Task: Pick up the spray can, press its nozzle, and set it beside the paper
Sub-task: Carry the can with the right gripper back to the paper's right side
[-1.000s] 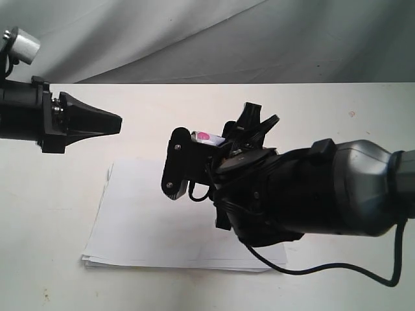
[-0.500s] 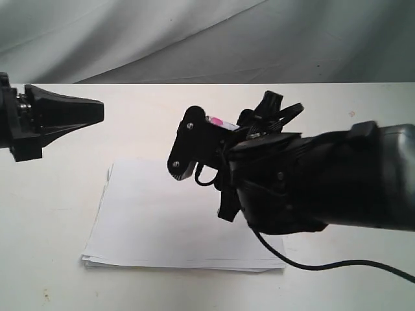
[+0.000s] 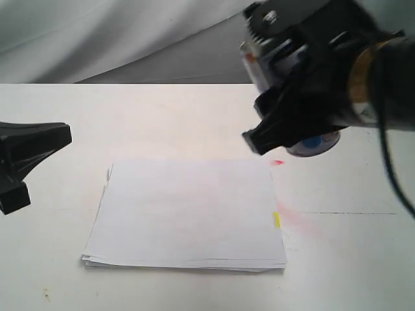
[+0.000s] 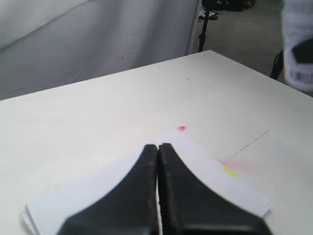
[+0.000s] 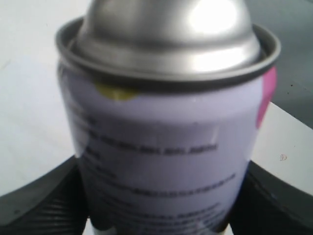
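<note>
My right gripper (image 3: 293, 87) holds the spray can (image 3: 314, 142) in the air above the table, just past the right edge of the paper (image 3: 188, 214). The can's blue-dotted base faces the exterior camera. In the right wrist view the spray can (image 5: 164, 156) fills the frame, white label and shiny domed top, with the right gripper (image 5: 161, 200) shut on it, black fingers (image 5: 36, 198) at either side. The nozzle is out of view. My left gripper (image 3: 39, 144) sits shut and empty at the left. In its own view, the left gripper (image 4: 158, 146) hovers over the paper (image 4: 208, 161).
The white table (image 3: 162, 116) carries a small red spot (image 3: 277, 162) and a faint pink stain (image 3: 298, 220) beside the paper's yellow mark (image 3: 276, 219). A grey backdrop cloth (image 3: 130, 32) hangs behind the table.
The right arm has risen and swung right with the can, from over the paper to beyond its right edge. The left gripper has pulled back to the left.
</note>
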Robot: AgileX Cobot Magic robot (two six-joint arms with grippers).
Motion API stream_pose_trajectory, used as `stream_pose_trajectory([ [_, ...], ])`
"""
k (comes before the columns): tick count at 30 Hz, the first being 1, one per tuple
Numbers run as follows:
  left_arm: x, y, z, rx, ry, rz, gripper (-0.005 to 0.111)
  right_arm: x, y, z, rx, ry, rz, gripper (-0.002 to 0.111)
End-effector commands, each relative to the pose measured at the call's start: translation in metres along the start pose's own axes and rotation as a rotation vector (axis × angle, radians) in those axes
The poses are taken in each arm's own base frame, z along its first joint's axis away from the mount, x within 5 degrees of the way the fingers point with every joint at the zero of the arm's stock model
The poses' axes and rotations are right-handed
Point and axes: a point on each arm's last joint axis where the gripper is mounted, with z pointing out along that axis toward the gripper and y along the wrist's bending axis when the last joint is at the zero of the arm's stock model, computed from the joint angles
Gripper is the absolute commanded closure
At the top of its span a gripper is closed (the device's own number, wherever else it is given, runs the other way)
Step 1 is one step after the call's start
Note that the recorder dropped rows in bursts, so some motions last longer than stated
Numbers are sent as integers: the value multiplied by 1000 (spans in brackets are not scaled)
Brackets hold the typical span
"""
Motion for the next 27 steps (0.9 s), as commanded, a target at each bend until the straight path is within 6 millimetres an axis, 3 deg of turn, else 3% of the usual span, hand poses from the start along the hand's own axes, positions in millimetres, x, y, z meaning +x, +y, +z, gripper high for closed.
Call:
stream_pose_trajectory([
  [1,5,0,-1,-12,-2,-7,107,1,-18,-33,-54,-87,154,108],
  [3,5,0,-1,-14,-1,-7,107,9,-18,-40,-87,-112,195,108],
  [5,5,0,-1,-16,-1,-7,107,29,-15,-39,-118,-129,250,108],
  [12,5,0,-1,-16,-1,-9,107,63,2,-12,-145,-173,263,108],
  [15,5,0,-1,-16,-1,-9,107,67,1,-4,-91,-201,255,108],
  [27,5,0,-1,-16,-1,-9,107,61,-3,-5,-44,-275,204,108],
])
